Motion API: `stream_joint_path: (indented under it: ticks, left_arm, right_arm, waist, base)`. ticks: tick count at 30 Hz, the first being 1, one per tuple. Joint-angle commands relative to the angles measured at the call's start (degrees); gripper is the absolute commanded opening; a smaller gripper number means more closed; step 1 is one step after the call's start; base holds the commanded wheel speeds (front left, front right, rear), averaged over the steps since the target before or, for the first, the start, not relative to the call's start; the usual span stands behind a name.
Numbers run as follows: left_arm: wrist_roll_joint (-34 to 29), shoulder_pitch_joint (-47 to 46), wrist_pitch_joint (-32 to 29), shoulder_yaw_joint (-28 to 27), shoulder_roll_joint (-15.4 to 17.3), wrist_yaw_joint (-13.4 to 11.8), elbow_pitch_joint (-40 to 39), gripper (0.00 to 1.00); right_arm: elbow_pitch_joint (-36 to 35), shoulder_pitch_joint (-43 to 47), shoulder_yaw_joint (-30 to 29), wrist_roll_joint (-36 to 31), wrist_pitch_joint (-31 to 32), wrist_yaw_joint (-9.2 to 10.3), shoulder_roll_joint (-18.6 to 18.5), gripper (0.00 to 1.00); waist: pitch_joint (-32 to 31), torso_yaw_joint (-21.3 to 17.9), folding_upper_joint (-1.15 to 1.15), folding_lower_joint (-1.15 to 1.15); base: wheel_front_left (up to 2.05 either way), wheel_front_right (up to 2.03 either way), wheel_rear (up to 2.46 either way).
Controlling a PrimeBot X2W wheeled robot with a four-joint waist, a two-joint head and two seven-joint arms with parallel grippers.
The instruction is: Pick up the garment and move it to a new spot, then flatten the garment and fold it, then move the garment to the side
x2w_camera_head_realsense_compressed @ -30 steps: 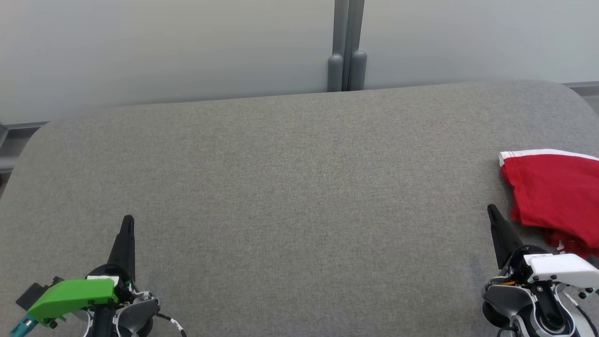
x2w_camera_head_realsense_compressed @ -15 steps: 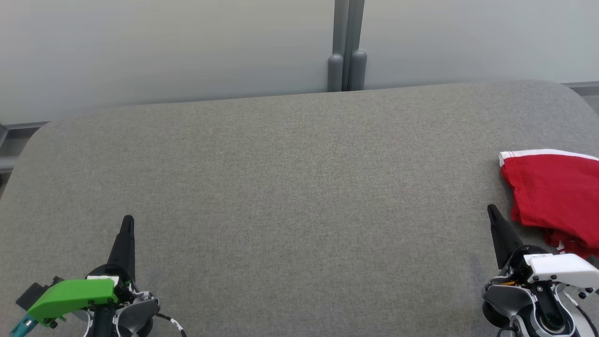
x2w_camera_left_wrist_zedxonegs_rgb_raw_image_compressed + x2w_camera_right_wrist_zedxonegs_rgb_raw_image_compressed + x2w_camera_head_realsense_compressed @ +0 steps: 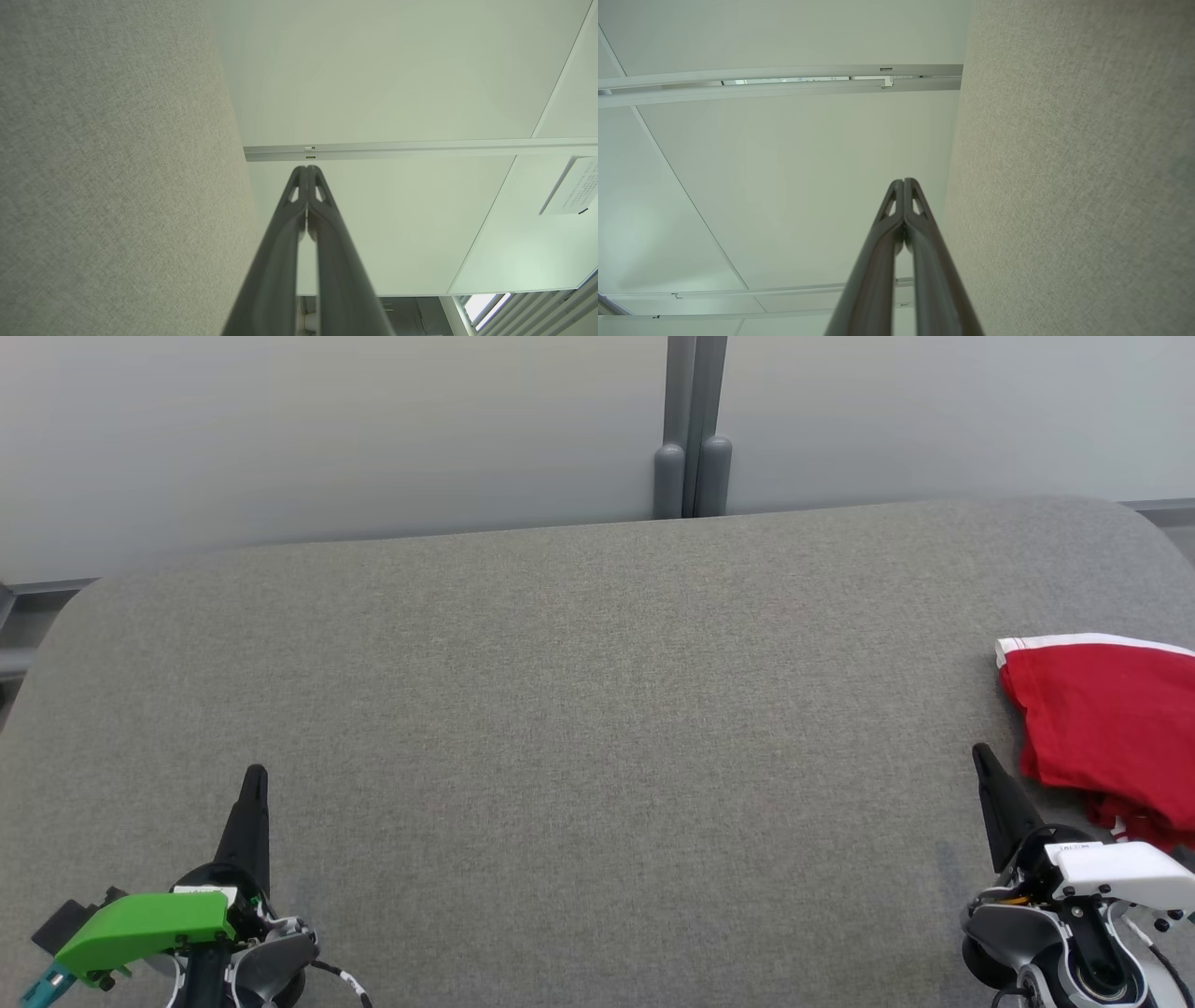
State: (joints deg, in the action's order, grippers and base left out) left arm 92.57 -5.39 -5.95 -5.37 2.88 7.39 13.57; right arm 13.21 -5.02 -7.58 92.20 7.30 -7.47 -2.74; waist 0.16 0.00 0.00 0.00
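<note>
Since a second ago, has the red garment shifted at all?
No. The red garment sits at the same spot on the grey table, same gap to the right gripper.

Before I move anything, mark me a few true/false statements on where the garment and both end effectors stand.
1. The garment lies at the right edge of the table. True.
2. The right end effector is shut on the garment. False: it is shut on nothing, beside the garment.
3. The left end effector is shut and empty. True.
4. The garment is spread flat in the middle of the table. False: it lies bunched at the right.
5. The garment is blue. False: it is red with a white band.
</note>
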Motion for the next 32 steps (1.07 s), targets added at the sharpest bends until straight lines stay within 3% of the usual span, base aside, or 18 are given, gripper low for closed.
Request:
stream_joint_path:
  ticks: [1, 32]
  left_arm:
    - [0.0, -0.8, 0.0, -0.1, 0.0, 0.2, -0.1, 0.00]
    - [-0.1, -0.8, 0.0, -0.2, 0.0, 0.2, -0.1, 0.00]
  right_arm:
    - [-0.2, -0.5, 0.0, 0.4, 0.1, -0.04, -0.3, 0.00]
    - [-0.2, -0.5, 0.0, 0.4, 0.1, -0.04, -0.3, 0.00]
  waist:
    - [0.0, 0.0, 0.00, 0.00]
    - [0.0, 0.0, 0.00, 0.00]
  base:
    - [0.00, 0.00, 0.00]
    - [0.00, 0.00, 0.00]
